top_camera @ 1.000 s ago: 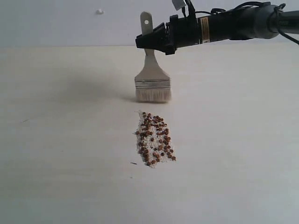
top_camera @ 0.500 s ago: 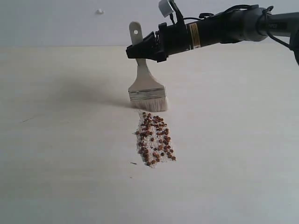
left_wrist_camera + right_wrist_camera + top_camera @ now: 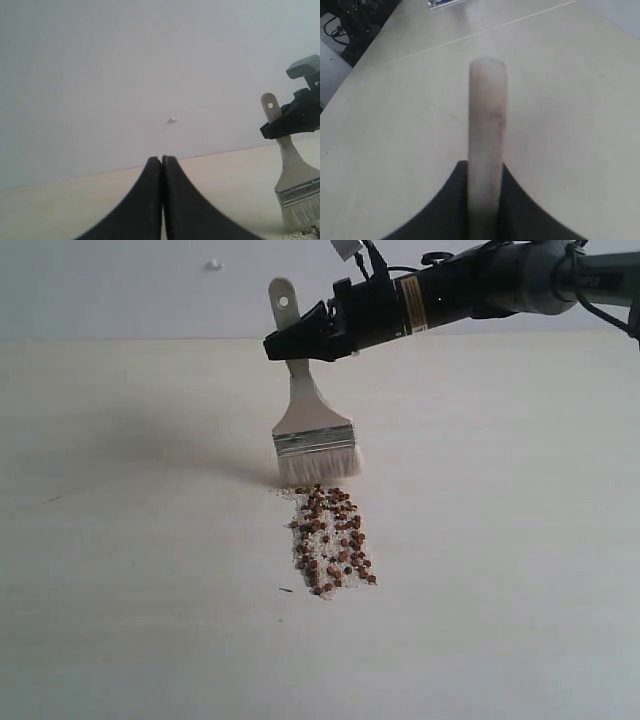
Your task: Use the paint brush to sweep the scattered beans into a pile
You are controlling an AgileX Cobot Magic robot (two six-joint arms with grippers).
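Left wrist view alone shows left gripper closed — right gripper clamps the paint brush.

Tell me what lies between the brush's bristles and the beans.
Nothing. In the exterior view the bristles of the paint brush touch the far edge of the beans.

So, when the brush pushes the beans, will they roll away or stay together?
The beans look small and round, so some will probably roll ahead or sideways on the smooth table. The whitish crumbs among them may slow them a little. The brush bristles look soft, so a few may slip under.
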